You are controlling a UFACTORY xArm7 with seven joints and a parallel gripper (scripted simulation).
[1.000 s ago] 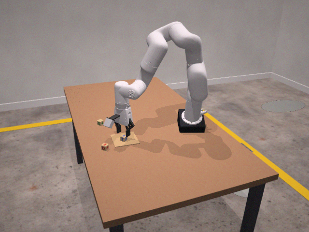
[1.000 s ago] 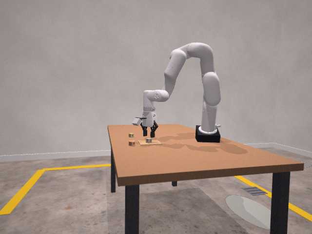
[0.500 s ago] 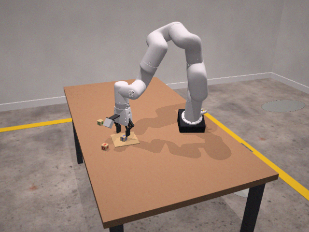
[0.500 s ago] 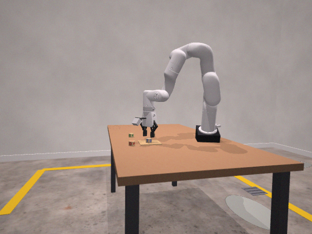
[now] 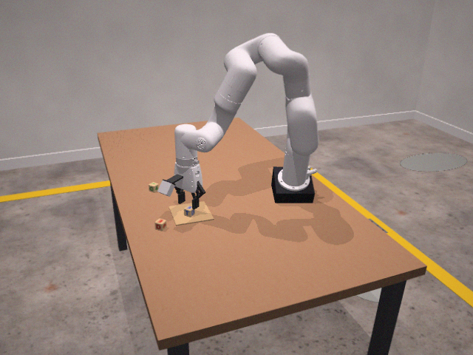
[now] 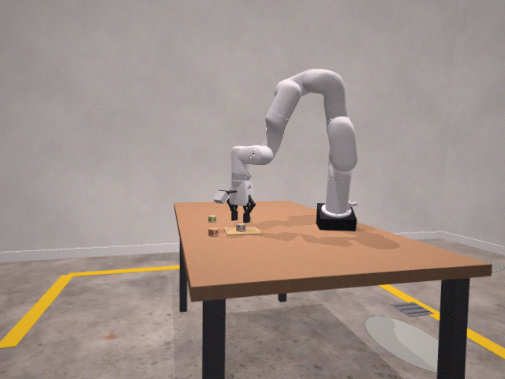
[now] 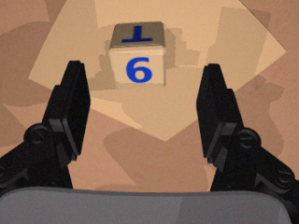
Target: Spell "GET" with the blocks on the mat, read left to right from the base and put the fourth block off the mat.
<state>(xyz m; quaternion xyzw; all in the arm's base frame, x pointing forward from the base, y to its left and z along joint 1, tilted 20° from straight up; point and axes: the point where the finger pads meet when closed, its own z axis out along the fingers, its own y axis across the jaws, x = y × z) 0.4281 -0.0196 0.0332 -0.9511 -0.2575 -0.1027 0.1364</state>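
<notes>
Gripper [image 7: 145,119] open, empty, above T block [image 7: 137,54] on mat [image 7: 75,32] (two blocks off-mat).

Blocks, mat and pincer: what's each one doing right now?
Pincer: open, empty, above the blue block.
Blue block: flat on the mat, 6 on top.
Mat: flat on the table.
Green block: off the mat.
Red block: off the mat.
</notes>
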